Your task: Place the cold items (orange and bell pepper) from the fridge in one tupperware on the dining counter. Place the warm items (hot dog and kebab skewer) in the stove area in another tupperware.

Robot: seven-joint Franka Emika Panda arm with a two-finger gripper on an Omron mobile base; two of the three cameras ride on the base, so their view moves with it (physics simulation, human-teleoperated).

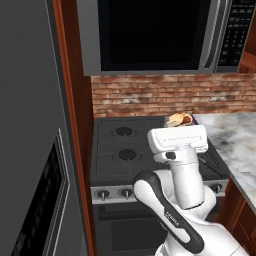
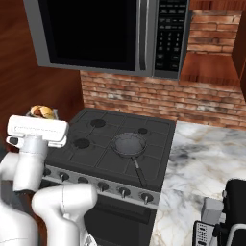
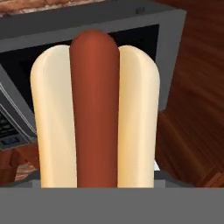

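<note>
The fingers point(image 1: 181, 121) grasp the hot dog point(image 3: 94, 113) lifted above the stove point(image 2: 115, 144); its tupperware delivery and other items seemingly remain.

We can see only the tips of the fingers of the hand point(image 1: 178, 131) in either base view, since its white body covers the rest, and in the hand view the hot dog point(image 3: 94, 118) partly hides the fingers and its lower end is cut off at the bottom. From the left base view we glimpse just a sliver of the hot dog above the hand. The arm hides the stove's point(image 1: 115, 150) right burners there. The microwave point(image 2: 101, 33) runs off the top edge. The dark appliances point(image 2: 226, 216) on the bench point(image 2: 202, 153) are clipped at the lower right corner; we cannot tell what they are.
</note>
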